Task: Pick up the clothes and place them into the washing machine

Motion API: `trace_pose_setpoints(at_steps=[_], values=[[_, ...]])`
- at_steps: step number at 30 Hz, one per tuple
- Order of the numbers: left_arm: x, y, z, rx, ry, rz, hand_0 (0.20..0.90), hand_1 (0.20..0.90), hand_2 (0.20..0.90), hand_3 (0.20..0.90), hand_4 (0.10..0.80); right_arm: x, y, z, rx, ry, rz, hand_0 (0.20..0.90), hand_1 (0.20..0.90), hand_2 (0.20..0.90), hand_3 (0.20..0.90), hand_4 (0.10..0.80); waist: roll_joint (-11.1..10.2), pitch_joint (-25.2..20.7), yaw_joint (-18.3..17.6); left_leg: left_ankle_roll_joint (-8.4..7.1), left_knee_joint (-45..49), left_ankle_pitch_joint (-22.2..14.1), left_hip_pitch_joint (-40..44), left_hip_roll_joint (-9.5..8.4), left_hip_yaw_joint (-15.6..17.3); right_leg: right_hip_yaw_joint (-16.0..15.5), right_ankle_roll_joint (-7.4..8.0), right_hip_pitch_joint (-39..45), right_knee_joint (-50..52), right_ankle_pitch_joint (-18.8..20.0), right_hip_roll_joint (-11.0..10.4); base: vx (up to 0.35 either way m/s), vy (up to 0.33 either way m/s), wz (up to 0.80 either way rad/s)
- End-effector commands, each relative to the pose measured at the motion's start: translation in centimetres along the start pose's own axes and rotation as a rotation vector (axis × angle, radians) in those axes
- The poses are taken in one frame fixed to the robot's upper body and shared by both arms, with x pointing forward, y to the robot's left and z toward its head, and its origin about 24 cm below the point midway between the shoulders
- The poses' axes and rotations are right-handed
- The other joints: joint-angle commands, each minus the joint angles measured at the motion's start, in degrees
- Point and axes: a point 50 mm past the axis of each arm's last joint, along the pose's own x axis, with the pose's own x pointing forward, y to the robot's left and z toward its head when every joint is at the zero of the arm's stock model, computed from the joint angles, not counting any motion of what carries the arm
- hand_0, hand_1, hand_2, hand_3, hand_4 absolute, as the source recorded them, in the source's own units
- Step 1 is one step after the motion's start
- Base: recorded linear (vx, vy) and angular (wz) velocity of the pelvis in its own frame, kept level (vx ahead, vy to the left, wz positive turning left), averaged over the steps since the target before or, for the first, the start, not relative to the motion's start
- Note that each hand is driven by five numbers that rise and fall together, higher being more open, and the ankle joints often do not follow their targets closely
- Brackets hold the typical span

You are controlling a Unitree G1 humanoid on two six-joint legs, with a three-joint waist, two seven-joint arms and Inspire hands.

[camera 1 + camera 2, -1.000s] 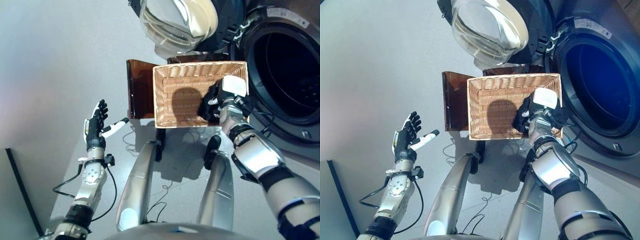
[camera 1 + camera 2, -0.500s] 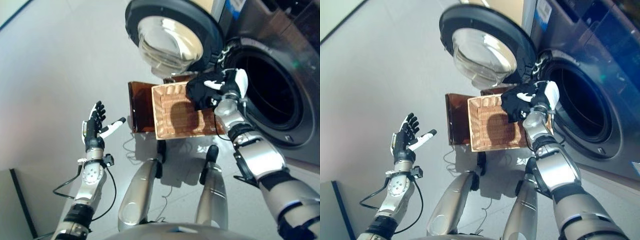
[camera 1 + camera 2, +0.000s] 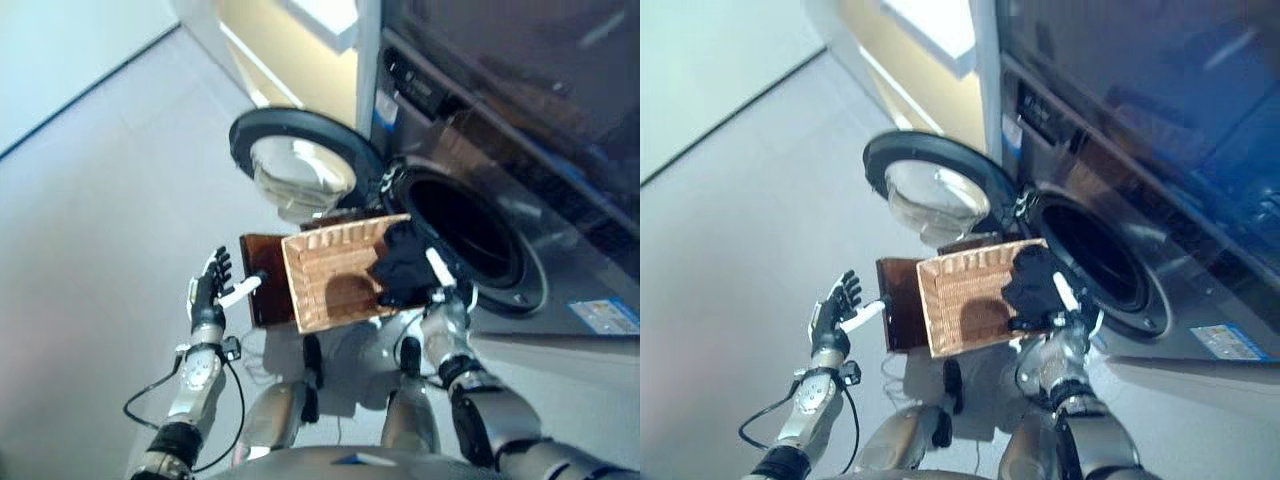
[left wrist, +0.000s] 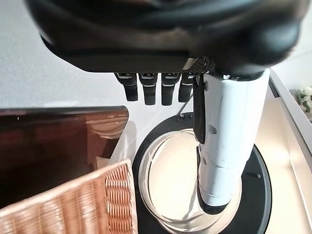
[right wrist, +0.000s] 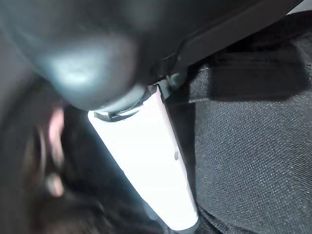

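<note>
A black garment hangs bunched over the right end of the wicker basket, just in front of the washing machine's drum opening. My right hand is shut on it. In the right wrist view the white-covered thumb presses into the black cloth. My left hand is held up to the left of the basket, open and holding nothing, with fingers straight and thumb spread.
The basket rests on a dark brown stool. The machine's round glass door stands swung open behind the basket, to the left of the drum. Grey floor stretches away on the left.
My right hand has closed on the black garment in the basket and lifted it toward the drum opening. The camera has tilted up, showing more of the machine. My left hand stays raised.
</note>
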Motion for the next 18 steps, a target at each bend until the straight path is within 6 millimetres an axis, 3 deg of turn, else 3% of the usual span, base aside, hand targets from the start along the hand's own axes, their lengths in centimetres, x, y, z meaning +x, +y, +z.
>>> trace_pose_setpoints(at_steps=[1,9,12,13,14,15,17,18], values=[[0.0,1.5,-0.4,0.018,-0.012,0.061,0.9,0.9,0.9,0.9,0.8,-0.7,2.0,1.9,0.093,-0.135,0.206,0.2,0.2,0.2,0.2,0.3,-0.88,-6.53,0.06,-2.93,0.48,-2.75,-0.55,-1.39,-1.81,-2.68,-1.06,2.27,-0.59,1.15,-2.98,0.104,-0.008,-0.03],[-2.4,4.3,-5.4,0.062,0.234,0.178,0.9,0.9,0.9,0.9,0.8,-2.7,-2.9,-1.7,0.161,-0.035,0.178,0.2,0.2,0.2,0.2,0.3,-2.48,-10.51,-2.96,-1.64,0.01,-5.2,7.71,-0.97,-1.53,-2.39,-0.67,6.64,6.24,-2.68,-2.09,0.078,0.001,-0.05],[-3.0,5.1,-6.2,0.069,0.28,0.207,0.9,0.9,0.9,0.9,0.8,-2.9,-4.2,-2.3,0.163,-0.017,0.139,0.2,0.2,0.2,0.2,0.3,-2.6,-10.12,-3.73,-0.96,-0.54,-5.54,9.9,-0.79,-1.19,-0.95,-0.21,5.25,14.01,-1.19,-1.42,-0.023,0.007,-0.05],[-3.1,5.6,-6.3,0.081,0.291,0.22,0.9,0.9,0.9,0.9,0.8,-2.9,-4.2,-2.6,0.166,-0.007,0.135,0.2,0.2,0.2,0.2,0.3,-2.0,-8.99,-5.08,-0.51,-1.01,-5.18,11.47,0.07,-1.81,1.28,-0.33,2.4,19.83,-0.02,1.39,-0.035,0.01,-0.12],[-3.1,5.6,-6.3,0.08,0.291,0.22,0.9,0.9,0.9,0.9,0.8,-2.9,-4.2,-2.6,0.166,-0.007,0.135,0.2,0.2,0.2,0.2,0.3,-2.03,-8.9,-4.98,-0.54,-1.14,-5.16,11.61,0.06,-1.68,1.46,-0.36,2.22,20.22,-0.2,1.43,-0.038,0.018,-0.22],[-3.0,5.9,-6.3,0.09,0.295,0.228,0.9,0.9,0.9,0.9,0.8,-3.0,-4.2,-2.8,0.163,-0.001,0.13,0.2,0.2,0.2,0.2,0.3,-1.79,-8.35,-5.39,-0.54,-1.27,-4.87,12.04,0.32,-1.98,2.09,-0.82,0.89,21.62,-1.2,3.17,-0.011,-0.015,-0.32],[-2.7,6.4,-6.0,0.101,0.287,0.255,0.9,0.9,0.9,0.9,0.8,-3.0,-4.1,-3.1,0.139,0.011,0.129,0.2,0.2,0.2,0.2,0.3,-1.86,-8.53,-5.29,-0.98,-1.06,-5.02,12.42,0.57,-1.85,0.49,-1.48,1.34,17.75,-2.96,2.16,0.026,-0.119,-0.31],[-2.2,6.7,-5.5,0.093,0.271,0.278,0.9,0.9,0.9,0.9,0.8,-3.1,-3.8,-3.4,0.119,0.025,0.13,0.2,0.2,0.2,0.2,0.3,-2.39,-9.43,-4.76,-2.07,-1.21,-5.38,12.85,1.43,-1.35,-1.46,-1.44,1.93,10.91,-2.55,-0.56,0.098,-0.278,-0.16]])
